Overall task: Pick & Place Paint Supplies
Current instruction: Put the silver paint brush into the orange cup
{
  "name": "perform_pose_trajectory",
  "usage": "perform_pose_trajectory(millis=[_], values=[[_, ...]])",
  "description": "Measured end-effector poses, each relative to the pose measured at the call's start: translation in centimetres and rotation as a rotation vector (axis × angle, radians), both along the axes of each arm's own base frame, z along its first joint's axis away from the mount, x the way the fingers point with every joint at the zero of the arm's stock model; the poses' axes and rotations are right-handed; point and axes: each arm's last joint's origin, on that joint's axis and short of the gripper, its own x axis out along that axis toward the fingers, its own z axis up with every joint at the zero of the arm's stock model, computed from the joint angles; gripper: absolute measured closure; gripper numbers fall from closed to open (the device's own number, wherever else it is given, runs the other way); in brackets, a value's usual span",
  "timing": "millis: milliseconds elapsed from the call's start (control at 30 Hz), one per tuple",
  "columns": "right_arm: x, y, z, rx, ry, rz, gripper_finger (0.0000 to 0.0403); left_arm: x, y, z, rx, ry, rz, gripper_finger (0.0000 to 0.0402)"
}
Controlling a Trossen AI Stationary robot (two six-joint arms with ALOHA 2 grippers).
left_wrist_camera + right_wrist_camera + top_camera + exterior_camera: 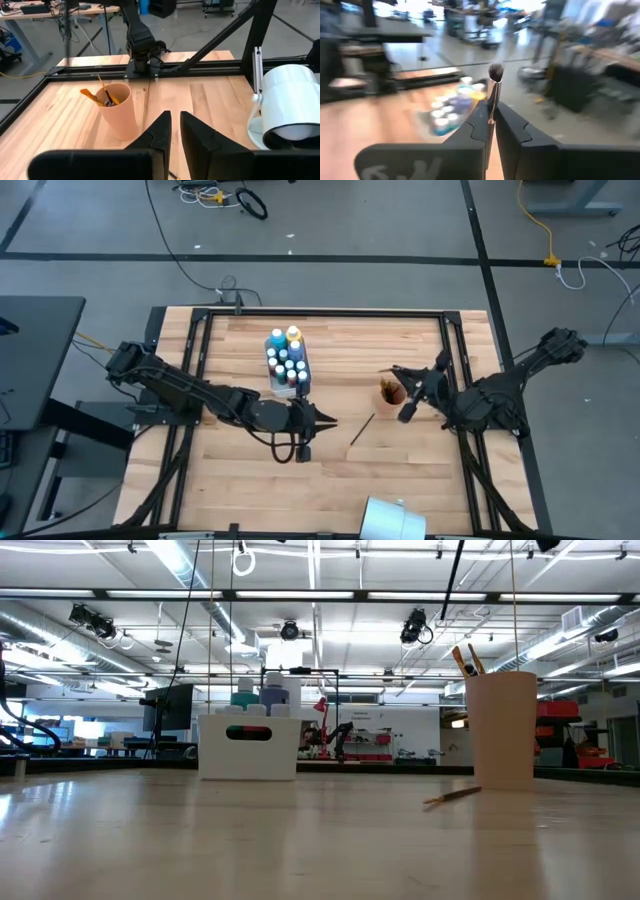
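Observation:
A white bin [287, 366] in the middle of the table holds several paint bottles [262, 697]. A peach cup [392, 392] to its right holds two brushes [104, 96]. Another brush [362, 430] lies flat on the table between the grippers. My left gripper [174, 131] hovers left of that brush, open by a narrow gap, with nothing between its fingers. My right gripper [490, 120] is beside the cup's right side [407, 392], shut on a brush. My right gripper pinches a brush between its two fingers, on the shaft just below the metal ferrule [491, 111]. The brush stands out past the fingertips, lifted clear, with its dark bristle tip [495, 72] at the free end. Its handle end is hidden behind the fingers.
A white cylindrical object [394, 519] lies at the table's near edge, and also shows in the left wrist view [290, 107]. A black metal frame [455, 350] runs around the table. Bare wood lies between the bin, the cup and the near edge.

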Motion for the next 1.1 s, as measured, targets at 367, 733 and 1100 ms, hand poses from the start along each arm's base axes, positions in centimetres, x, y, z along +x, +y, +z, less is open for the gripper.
perform_pose_trajectory(millis=[367,733,1100], values=[[-1.1,-0.1,-2.3,0.155,0.171,0.242,0.0384,0.0,0.0,-0.1,0.002,0.009,0.001,0.0356],[-3.2,-1.4,-1.6,0.231,0.156,0.271,0.0385,0.0,0.0,-0.1,0.002,0.010,0.001,0.0356],[-3.0,-1.6,-4.8,0.326,0.341,0.113,0.0375,0.0,0.0,-0.1,0.000,0.009,0.002,0.0356]])
